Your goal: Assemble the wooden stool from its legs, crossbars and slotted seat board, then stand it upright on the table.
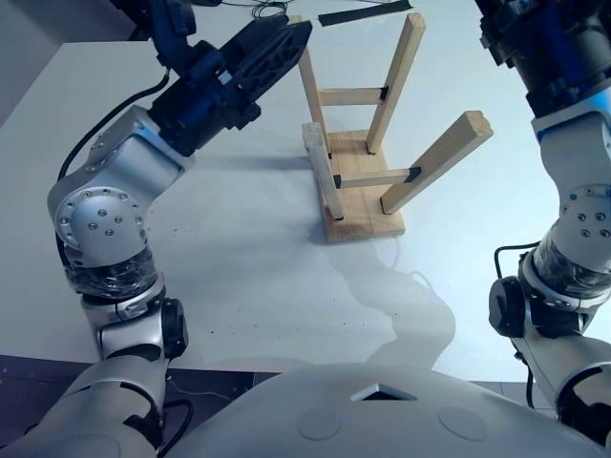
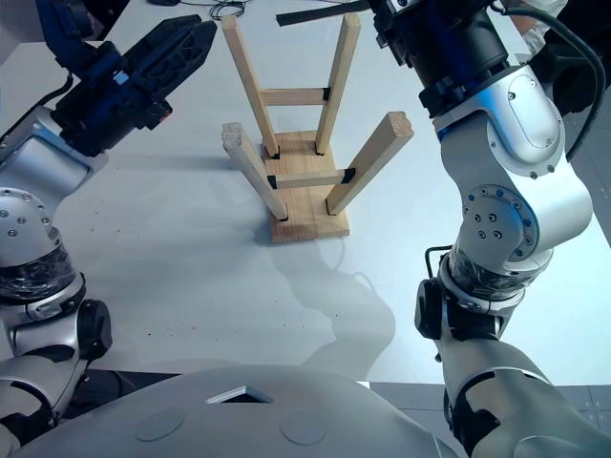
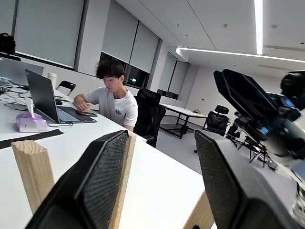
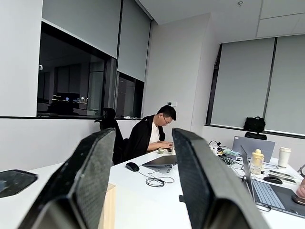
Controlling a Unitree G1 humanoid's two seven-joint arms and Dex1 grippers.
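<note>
While stool [image 1: 372, 177] sits inverted | left gripper [image 3: 162, 143] agape, empty | right gripper [image 4: 145, 138] same

A white table [image 1: 239, 248] is stretching across an open office, with a black strip [image 1: 365, 13], perhaps tape, lying at its far edge. Grey roller blinds [image 3: 47, 28] are covering the windows. A ceiling light strip [image 3: 259, 19] is glowing overhead, and a laptop [image 3: 45, 98] is standing open near a black office chair [image 3: 148, 112].

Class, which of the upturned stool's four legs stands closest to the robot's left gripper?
The far-left leg: its top end is right beside the left gripper, while the others stand farther off.
</note>
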